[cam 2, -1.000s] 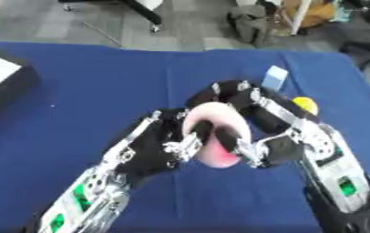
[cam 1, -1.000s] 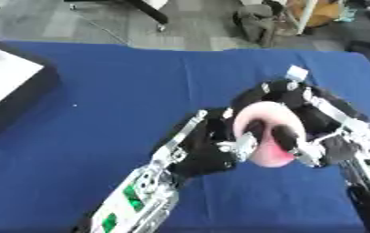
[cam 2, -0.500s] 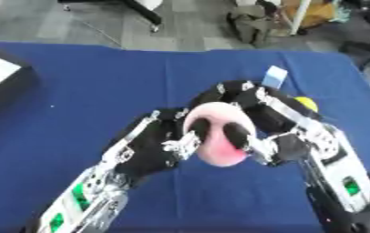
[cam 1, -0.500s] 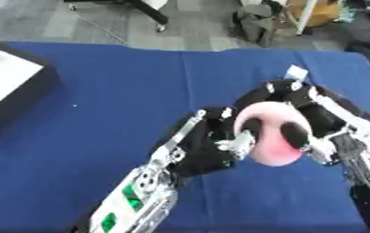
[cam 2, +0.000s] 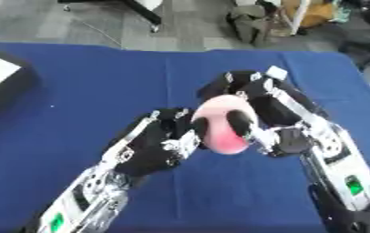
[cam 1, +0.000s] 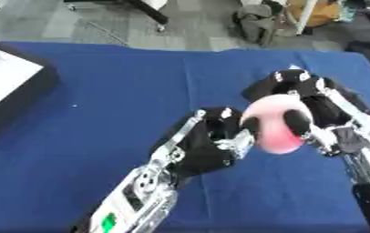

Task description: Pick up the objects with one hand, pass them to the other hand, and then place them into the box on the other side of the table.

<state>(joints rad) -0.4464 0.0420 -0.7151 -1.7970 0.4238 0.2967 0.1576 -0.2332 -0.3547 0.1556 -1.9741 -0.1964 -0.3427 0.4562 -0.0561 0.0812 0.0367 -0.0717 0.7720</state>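
Your right hand point(cam 2: 280, 120) curls its fingers point(cam 2: 238, 123) around the pink object point(cam 2: 220, 129), held above the blue counter point(cam 2: 100, 82). Your left hand point(cam 2: 152, 145) touches its side, fingers curled. The box point(cam 1: 5, 88) sits far left.

Pink object held above blue table, box waiting at far left

A rounded pink object point(cam 2: 220, 129), paler at its top and deeper pink toward its lower edge, sat right of centre, raised over the blue-covered table. Dark fingers curled across its front from the right, with more black fingers against its left side. What the object was could not be made out. A box point(cam 1: 12, 93) with black walls and a white inside lay well apart at the table's far left edge, partly cut off by the frame.
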